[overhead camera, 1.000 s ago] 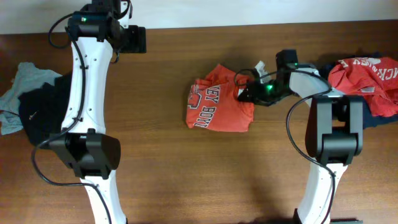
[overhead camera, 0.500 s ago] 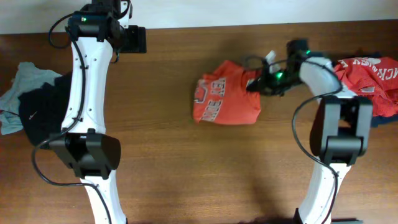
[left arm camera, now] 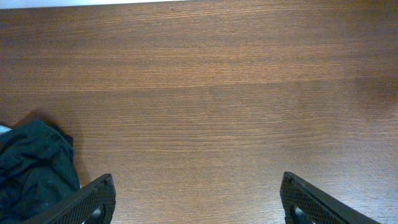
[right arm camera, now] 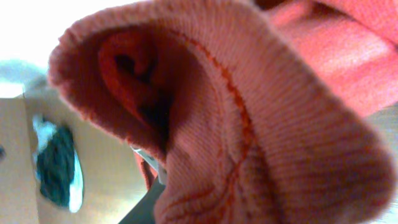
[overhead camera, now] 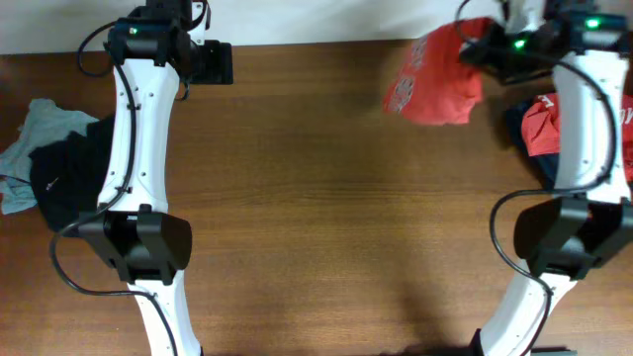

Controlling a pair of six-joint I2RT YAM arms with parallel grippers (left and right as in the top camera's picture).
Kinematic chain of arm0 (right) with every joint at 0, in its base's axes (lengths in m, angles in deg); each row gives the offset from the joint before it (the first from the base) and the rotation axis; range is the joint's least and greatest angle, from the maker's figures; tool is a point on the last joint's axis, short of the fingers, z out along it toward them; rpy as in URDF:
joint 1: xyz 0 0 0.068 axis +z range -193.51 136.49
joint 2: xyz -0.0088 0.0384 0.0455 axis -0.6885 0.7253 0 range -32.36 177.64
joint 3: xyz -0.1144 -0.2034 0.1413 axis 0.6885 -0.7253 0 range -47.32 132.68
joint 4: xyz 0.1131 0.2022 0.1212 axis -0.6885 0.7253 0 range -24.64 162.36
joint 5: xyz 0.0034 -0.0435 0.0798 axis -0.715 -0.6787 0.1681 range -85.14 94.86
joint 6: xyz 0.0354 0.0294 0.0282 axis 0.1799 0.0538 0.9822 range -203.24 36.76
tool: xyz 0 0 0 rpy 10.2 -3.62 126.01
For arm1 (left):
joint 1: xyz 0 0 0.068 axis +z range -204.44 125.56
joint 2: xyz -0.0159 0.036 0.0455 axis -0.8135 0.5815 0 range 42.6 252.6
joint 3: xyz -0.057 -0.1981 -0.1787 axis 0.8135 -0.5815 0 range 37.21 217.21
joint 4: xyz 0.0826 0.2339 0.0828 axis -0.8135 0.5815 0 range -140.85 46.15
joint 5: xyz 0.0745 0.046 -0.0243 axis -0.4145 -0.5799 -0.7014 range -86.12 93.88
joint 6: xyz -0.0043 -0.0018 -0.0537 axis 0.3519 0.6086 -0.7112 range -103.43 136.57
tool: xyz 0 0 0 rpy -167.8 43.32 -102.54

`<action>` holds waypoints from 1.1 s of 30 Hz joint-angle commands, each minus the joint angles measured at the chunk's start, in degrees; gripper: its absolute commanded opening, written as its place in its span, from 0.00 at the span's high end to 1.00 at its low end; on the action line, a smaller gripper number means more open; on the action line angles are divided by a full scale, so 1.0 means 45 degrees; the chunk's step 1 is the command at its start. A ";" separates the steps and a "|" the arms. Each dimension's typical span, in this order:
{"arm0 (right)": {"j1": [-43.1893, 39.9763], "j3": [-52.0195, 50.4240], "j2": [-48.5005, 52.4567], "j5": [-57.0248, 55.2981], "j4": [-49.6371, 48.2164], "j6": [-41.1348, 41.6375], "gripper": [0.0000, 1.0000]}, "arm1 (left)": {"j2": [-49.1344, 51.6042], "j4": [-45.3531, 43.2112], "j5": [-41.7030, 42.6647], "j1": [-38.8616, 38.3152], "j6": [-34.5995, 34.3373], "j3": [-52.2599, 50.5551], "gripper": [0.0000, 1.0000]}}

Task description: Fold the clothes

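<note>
The right claw (overhead camera: 487, 49) pinches the orange-red T-shirt (overhead camera: 435, 79), which hangs bunched on the claw's left side over the worktop's (overhead camera: 316, 218) far right corner, maybe just off the wood, well away from the wide-spread left claw (left arm camera: 198, 202).

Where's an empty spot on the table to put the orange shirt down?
The middle of the table is bare wood, from the black and grey-blue clothes at the left edge to the red garment at the right edge. Those edges are crowded. The right gripper holds the orange T-shirt.
</note>
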 commanded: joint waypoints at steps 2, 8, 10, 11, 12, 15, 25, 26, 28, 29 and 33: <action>-0.1146 0.0811 -0.0403 -0.0826 0.0005 0.1734 0.96 | 0.0112 0.0058 0.0058 0.0024 0.0243 -0.0015 0.16; -0.3002 0.0879 -0.0403 -0.0865 -0.0092 0.2487 0.96 | 0.0112 0.0053 0.0053 0.0024 0.0243 -0.0015 0.16; -0.3589 0.0879 -0.0403 -0.0860 -0.0092 0.2487 0.96 | 0.0112 0.0029 0.0058 0.0024 0.0243 -0.0015 0.16; -0.3881 0.0879 -0.0403 -0.0816 -0.0121 0.2487 0.96 | 0.0112 0.0000 0.0058 0.0024 0.0243 -0.0015 0.16; -0.4163 0.0879 -0.0403 -0.0743 -0.0185 0.2492 0.96 | 0.0112 -0.0015 0.0058 0.0024 0.0238 -0.0015 0.16; -0.4969 0.0879 -0.0403 -0.0670 -0.0389 0.2642 0.96 | 0.0112 -0.0097 0.0058 0.0010 0.0238 -0.0015 0.16; -0.7174 0.0753 0.0287 -0.0107 -0.1384 0.3123 0.96 | 0.0112 -0.0194 0.0053 0.0000 0.0243 -0.0015 0.16; -0.7310 0.0704 0.0418 0.0107 -0.1554 0.2948 0.96 | 0.0112 -0.0189 0.0053 0.0000 0.0243 -0.0015 0.16; -0.7451 0.0617 0.0665 0.0189 -0.1681 0.2803 0.96 | 0.0112 -0.0189 0.0053 0.0000 0.0243 -0.0015 0.16; -0.7480 0.0617 0.0801 0.0189 -0.1685 0.2652 0.96 | 0.0112 -0.0189 0.0053 -0.0010 0.0238 -0.0015 0.16; -0.7519 0.0457 0.1569 0.0180 -0.1642 0.2118 0.96 | 0.0112 -0.0185 0.0053 -0.0131 0.0238 -0.0015 0.16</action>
